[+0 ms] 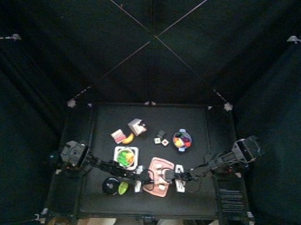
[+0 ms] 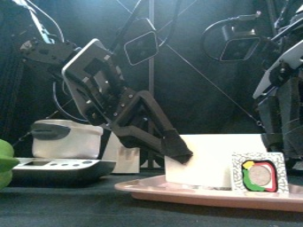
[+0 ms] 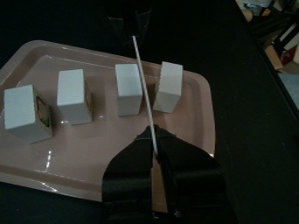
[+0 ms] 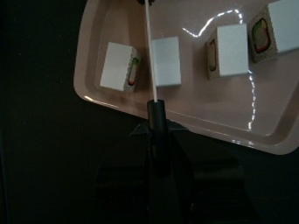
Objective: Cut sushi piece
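Nearest the table's front edge, lower middle of the top view: pink tray (image 3: 197,131) with four white sushi blocks in a row. The row's long axis runs along the tray's length.

End sushi piece (image 3: 167,85) stands upright at the right end of the row in the left wrist view. Its neighbour (image 3: 128,87) stands just beside it, with a small gap between. In the front view this end of the row is centre-right, low in the frame.

Knife (image 3: 142,79) has its long axis crosswise to the row. The blade is seen edge-on as a thin pale line over the gap between those two pieces. In the right wrist view it hugs the edge of one block. Can't tell if it touches the rice.

Left gripper (image 3: 158,171) has the blade's end running in between its fingers, which look pinched on it. Judged, not certain.

Right gripper (image 4: 156,156), at the blade's far end, is clenched on the black handle.

Both arms are about equally near. The gap sits straight below the blade, midway between the grippers. The next move is likely a straight press down, and the blade must shift sideways onto a block first.
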You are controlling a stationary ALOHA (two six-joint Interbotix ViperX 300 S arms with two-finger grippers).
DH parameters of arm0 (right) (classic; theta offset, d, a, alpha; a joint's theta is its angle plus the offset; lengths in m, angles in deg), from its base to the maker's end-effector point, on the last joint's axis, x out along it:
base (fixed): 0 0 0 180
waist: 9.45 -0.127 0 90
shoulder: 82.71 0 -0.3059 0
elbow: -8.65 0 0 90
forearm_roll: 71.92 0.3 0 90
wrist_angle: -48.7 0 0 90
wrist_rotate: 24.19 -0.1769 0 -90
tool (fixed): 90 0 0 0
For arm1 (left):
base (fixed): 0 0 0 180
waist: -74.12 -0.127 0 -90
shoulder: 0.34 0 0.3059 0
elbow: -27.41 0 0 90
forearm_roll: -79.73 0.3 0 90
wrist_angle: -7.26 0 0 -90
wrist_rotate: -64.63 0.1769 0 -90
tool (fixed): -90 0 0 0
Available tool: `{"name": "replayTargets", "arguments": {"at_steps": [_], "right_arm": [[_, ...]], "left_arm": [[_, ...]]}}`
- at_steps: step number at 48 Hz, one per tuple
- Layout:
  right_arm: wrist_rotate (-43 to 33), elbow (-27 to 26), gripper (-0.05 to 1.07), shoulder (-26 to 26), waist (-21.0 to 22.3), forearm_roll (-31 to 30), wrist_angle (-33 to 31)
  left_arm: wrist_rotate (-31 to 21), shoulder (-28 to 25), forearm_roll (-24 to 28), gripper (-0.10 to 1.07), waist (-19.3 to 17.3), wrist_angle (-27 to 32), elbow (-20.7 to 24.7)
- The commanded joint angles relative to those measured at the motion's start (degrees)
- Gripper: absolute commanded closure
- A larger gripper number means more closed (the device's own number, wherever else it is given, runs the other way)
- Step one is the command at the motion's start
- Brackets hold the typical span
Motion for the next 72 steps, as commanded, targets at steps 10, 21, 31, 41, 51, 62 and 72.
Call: {"name": "replayTargets", "arguments": {"at_steps": [10,21,31,41,51,62,72], "right_arm": [[0.0,-1.4,0.78,-1.0,-2.1,1.8,-0.2],[0.2,-2.4,0.78,-2.3,-1.8,0.2,-3.3],[0.1,-2.8,0.78,-4.8,-1.1,-2.5,-5.0],[0.1,-2.7,0.78,-5.0,-1.1,-2.7,-5.0],[0.1,-2.5,0.78,-5.0,-1.1,-2.8,-5.0],[0.1,-2.4,0.78,-5.0,-1.1,-2.8,-5.1],[0.1,-2.4,0.78,-6.2,-1.1,-2.5,-7.2]], "left_arm": [[0.1,2.0,0.1,0.59,2.7,1.8,0.8],[0.3,3.3,0.2,0.59,2.5,3.1,1.1],[0.3,6.1,0.3,0.57,2.3,3.2,1.6],[0.2,6.7,0.3,0.47,1.5,3.2,1.1],[0.2,6.9,0.3,0.28,1.3,3.2,1.1],[0.3,7.4,0.3,0.16,1.3,3.0,1.1],[0.5,10.1,1.2,0.16,1.0,2.3,0.4]]}}
